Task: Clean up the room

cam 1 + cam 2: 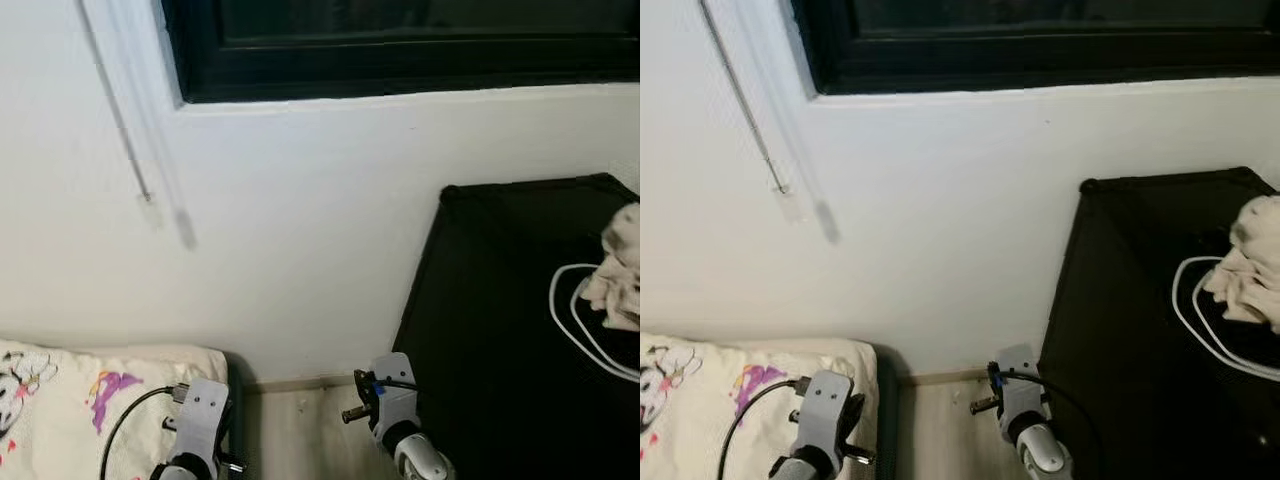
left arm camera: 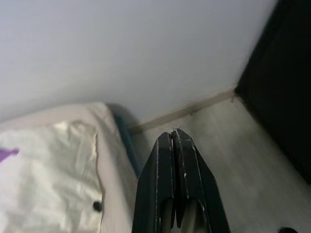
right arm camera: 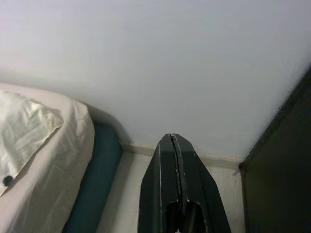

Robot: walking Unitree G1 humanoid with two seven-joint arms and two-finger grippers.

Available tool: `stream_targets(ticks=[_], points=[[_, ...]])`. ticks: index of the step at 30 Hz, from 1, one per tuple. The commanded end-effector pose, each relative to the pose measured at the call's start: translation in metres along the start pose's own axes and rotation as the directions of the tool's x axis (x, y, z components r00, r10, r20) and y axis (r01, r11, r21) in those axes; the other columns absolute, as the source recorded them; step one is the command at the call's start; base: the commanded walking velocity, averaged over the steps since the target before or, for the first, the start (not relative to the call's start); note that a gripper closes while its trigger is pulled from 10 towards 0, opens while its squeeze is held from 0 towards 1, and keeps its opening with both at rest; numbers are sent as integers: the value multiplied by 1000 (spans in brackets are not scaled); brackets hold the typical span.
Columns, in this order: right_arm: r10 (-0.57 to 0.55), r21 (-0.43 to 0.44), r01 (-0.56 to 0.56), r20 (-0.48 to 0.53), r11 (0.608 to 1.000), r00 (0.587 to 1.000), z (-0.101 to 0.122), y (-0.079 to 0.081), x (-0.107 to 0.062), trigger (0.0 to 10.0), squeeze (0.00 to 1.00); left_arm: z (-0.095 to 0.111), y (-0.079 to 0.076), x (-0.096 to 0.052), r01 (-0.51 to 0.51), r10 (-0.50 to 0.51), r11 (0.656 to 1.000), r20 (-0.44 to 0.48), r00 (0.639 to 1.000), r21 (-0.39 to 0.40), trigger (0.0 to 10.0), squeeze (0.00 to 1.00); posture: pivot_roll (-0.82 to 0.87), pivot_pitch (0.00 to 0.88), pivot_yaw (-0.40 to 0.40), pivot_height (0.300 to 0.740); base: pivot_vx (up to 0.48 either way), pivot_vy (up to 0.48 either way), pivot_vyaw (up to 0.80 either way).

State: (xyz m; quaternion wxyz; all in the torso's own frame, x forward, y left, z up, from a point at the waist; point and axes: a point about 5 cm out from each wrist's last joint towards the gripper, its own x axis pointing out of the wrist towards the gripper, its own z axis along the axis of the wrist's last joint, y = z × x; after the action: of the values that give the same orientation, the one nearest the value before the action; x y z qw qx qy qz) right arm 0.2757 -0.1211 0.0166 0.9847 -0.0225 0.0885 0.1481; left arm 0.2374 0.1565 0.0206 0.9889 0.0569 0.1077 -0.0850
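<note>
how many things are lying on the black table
2: a crumpled cloth at its right edge and a white cable looped beside and under it. More may lie beyond the frame.

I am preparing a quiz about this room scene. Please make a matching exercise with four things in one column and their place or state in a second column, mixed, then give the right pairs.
Things
1. crumpled cloth
2. white cable
3. bedsheet with cartoon print
4. left gripper

Places or states
A. looped on the black table, beside the cloth
B. fingers pressed together, over the floor strip between bed and table
C. at the robot's left, against the wall
D. at the table's right edge

Pairs: 1-D, 2-A, 3-C, 4-B
</note>
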Motion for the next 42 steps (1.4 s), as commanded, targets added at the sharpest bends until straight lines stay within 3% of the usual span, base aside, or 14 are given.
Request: stream_targets(ticks=[1, 13, 27, 33, 42], points=[[-15, 36, 16, -26, 999, 1000, -5, -1, -3, 10000, 0, -3, -2, -2, 2, -2, 1000, -13, 1000, -10, 10000, 0, -22, 112, -14, 740, 0, 0, 0], [-15, 42, 16, -27, 999, 1000, -5, -2, -3, 10000, 0, 0, -5, -4, -11, 11, 1000, 0, 1000, -9, 10000, 0, -22, 122, -15, 740, 0, -384, 0], [-9, 38, 11, -35, 999, 999, -4, -1, -2, 10000, 0, -2, -4, -4, -29, 28, 999, -24, 999, -30, 10000, 0, -21, 129, -16, 740, 0, 0, 0], [10, -18, -11, -50, 1000, 999, -4, -1, 0, 10000, 0, -3, -5, -3, -27, 26, 999, -34, 999, -25, 10000, 0, -23, 129, -16, 740, 0, 0, 0], [14, -31, -16, -54, 999, 998, -5, -1, -1, 10000, 0, -2, -5, -3, -18, 17, 999, -25, 1000, -28, 10000, 0, -23, 125, -20, 740, 0, 0, 800]])
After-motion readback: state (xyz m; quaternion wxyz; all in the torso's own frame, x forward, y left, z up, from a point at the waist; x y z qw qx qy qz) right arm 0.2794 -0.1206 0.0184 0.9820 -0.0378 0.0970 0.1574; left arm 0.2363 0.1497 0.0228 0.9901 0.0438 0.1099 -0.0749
